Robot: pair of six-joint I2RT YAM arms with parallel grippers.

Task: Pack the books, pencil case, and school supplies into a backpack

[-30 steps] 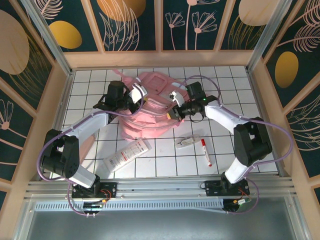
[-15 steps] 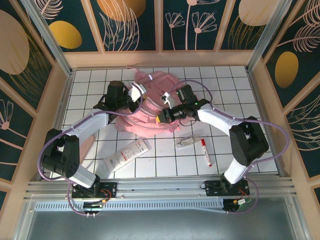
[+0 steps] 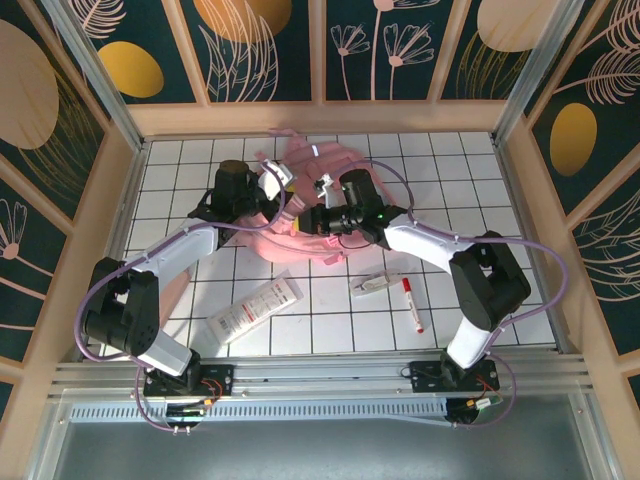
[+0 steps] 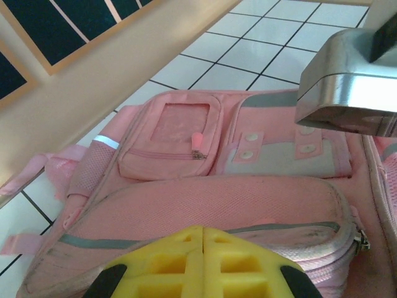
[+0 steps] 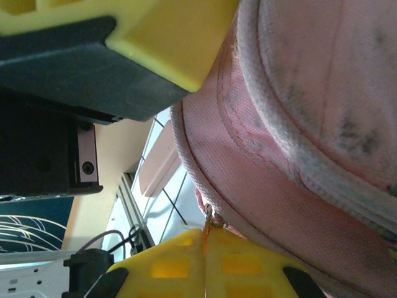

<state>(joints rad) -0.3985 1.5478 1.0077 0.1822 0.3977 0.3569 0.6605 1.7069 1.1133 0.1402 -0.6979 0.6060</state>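
Unzipping the backpack [image 3: 295,245]; right gripper [image 5: 205,236] clamps the zip pull [image 5: 209,218]; left gripper [image 4: 201,245], fingers together, perhaps pinches fabric at ten o'clock; next, drag the pull steadily.

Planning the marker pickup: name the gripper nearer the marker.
Right. The right gripper, on the zip pull of the backpack, is up-left of the marker; the left gripper is farther left.

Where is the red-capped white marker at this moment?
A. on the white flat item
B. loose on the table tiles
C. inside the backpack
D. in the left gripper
B: the marker lies loose on the table, nearer the arm bases than the backpack and apart from it.
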